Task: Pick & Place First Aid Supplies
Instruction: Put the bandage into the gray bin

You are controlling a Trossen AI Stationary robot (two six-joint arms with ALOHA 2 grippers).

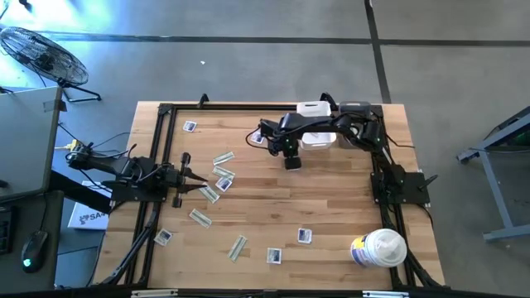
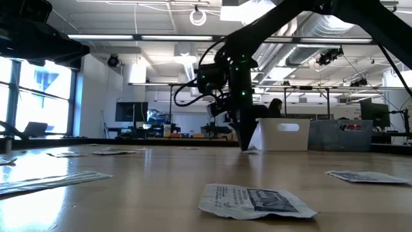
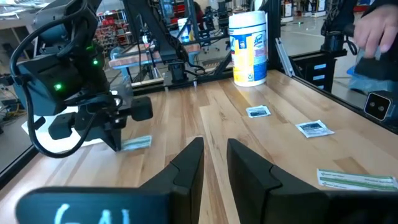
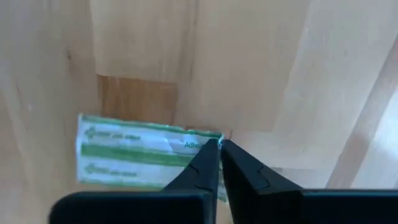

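Several first aid supplies lie flat on the wooden table: square white packets (image 1: 304, 236) and narrow green-beige strips (image 1: 200, 217). My right gripper (image 4: 219, 144) points down at the table's far middle, just in front of a white bin (image 1: 319, 139), shut at the end of one green-and-white strip packet (image 4: 140, 152). The left wrist view shows that strip (image 3: 137, 143) lying beside my right gripper (image 3: 117, 144). My left gripper (image 3: 214, 155) waits level at the table's left side, its fingers slightly apart with nothing between them. My right gripper comes from above, pointing down, and its fingertips (image 4: 208, 155) meet on the strip packet's short end (image 4: 202, 142), near a corner. The packet lies flat on the table. How much of the edge is between the fingers does not show.
A big white round canister (image 1: 378, 248) stands at the near right corner. A black frame (image 1: 166, 112) runs along the table's edges. More packets lie near my left gripper (image 1: 222, 178) and along the near edge (image 1: 274, 255). A person's hand (image 3: 379, 31) shows beyond the table.
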